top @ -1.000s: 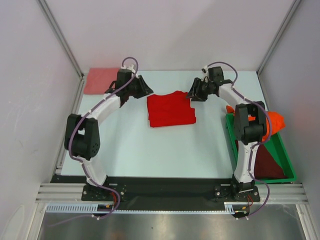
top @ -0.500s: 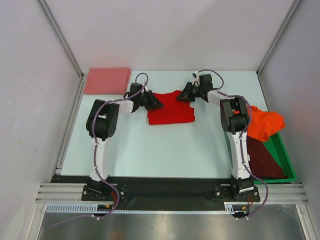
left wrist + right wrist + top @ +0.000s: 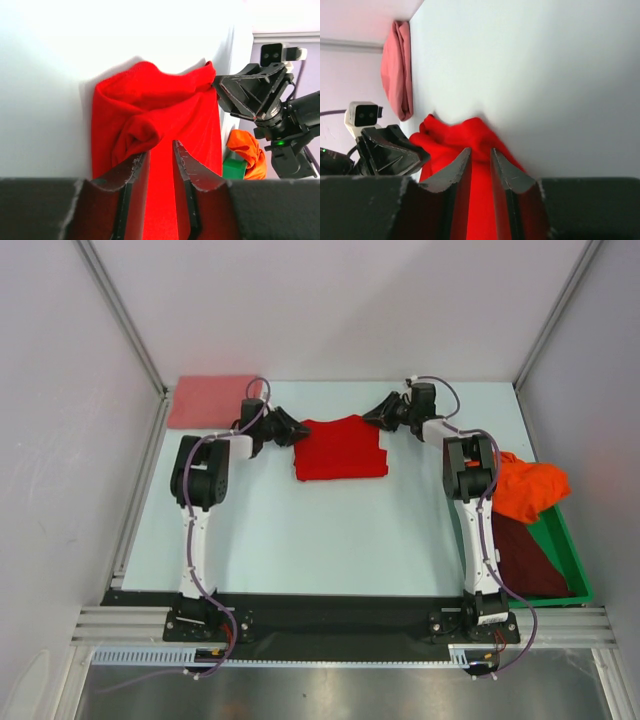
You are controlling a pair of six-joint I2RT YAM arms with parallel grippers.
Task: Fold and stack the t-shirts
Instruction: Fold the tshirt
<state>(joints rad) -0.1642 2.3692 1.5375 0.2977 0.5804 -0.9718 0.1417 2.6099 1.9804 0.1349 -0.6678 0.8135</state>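
Pinching the far corners of the bright red soft cloth t-shirt (image 3: 340,452), lying far back on the pale bench (image 3: 330,535), our left tool (image 3: 159,147) and right tool (image 3: 480,150) are narrow on cloth; we risk a corner slipping if they pull unevenly.

From above, the right arm (image 3: 470,475) hides the 9 o'clock side of the orange t-shirt (image 3: 530,490) and of the maroon t-shirt (image 3: 532,565) in the green bin (image 3: 560,540). The fingertips of the left gripper (image 3: 296,430) and right gripper (image 3: 373,420) are too small to make out there. In each wrist view the red t-shirt (image 3: 165,110) is hidden at 6 o'clock behind that gripper's body. The right wrist view's 9 o'clock edge cuts off the left arm (image 3: 332,162).
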